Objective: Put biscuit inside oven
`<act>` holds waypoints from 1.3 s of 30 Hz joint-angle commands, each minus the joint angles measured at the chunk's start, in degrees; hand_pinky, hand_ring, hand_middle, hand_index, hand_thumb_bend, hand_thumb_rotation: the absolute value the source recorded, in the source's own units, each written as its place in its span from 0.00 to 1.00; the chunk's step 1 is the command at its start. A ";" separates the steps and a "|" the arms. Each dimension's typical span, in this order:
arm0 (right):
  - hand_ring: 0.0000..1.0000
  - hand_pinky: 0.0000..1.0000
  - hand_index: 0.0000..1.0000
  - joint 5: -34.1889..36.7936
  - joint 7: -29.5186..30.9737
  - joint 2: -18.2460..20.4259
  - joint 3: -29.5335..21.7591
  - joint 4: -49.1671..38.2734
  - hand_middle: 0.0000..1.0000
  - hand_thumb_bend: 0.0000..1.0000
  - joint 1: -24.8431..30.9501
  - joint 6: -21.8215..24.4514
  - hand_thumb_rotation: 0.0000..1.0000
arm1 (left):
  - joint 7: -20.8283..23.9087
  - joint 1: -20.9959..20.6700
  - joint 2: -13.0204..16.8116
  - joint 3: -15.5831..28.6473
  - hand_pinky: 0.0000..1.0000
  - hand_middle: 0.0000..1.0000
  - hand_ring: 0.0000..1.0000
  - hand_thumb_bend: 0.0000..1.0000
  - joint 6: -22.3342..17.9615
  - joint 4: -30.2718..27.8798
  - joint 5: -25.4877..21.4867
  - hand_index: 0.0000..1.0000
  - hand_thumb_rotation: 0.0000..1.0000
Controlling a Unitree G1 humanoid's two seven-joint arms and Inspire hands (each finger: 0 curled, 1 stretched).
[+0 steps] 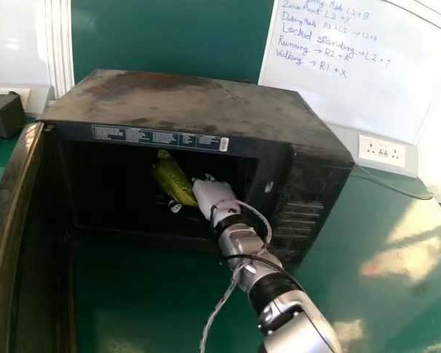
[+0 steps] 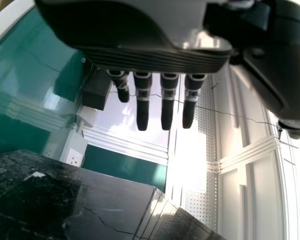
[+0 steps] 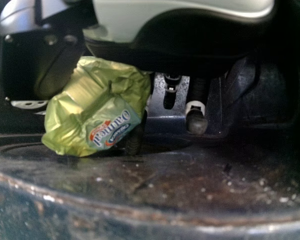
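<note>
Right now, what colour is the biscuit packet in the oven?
The biscuit packet is yellow-green, seen best in the right wrist view.

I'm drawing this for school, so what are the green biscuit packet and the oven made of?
The biscuit packet looks like thin, shiny plastic, maybe foil: it's crinkly and catches the light. The oven is probably painted metal, dark and mostly dull, with scuffs and reddish-brown patches on top that could be rust.
</note>
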 commanded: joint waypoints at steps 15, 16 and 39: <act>0.29 0.22 0.49 0.91 1.43 0.37 1.43 2.04 0.48 0.51 -0.44 1.28 0.00 | -4.30 -4.02 -1.11 1.88 0.96 0.91 0.87 0.64 -9.03 7.22 4.33 0.90 1.00; 0.30 0.25 0.49 0.99 1.47 0.38 1.44 2.06 0.48 0.51 -0.38 1.27 0.00 | -4.23 -4.45 -1.07 2.24 0.96 0.91 0.87 0.64 -9.89 7.95 5.00 0.90 1.00; 0.92 0.83 0.88 1.34 2.57 0.33 2.11 2.47 0.90 0.41 1.00 1.36 0.18 | -0.86 4.17 2.90 3.67 0.98 0.93 0.90 0.66 -4.86 3.85 16.40 0.92 1.00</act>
